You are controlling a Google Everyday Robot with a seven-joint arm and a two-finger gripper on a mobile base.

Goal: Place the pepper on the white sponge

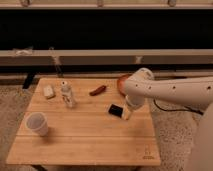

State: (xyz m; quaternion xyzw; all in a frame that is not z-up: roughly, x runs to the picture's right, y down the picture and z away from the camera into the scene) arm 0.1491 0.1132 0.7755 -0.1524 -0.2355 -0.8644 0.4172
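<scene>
The pepper (97,90) lies near the counter's (90,142) far edge, slanting up to the right, with a small bottle (67,95) between it and the white sponge (48,91), an orange-red bowl (121,81) just right, and the claw (121,112), grip state untellable, low at its front right.

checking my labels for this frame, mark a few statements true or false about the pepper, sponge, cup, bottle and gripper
The pepper lies on the table, apart from the white sponge. True.
The gripper holds the pepper. False: it hangs low over the table, apart from the pepper.
The cup stands upright near the table's left edge in the picture. True.
The bottle lies on the sponge. False: it stands between sponge and pepper.
</scene>
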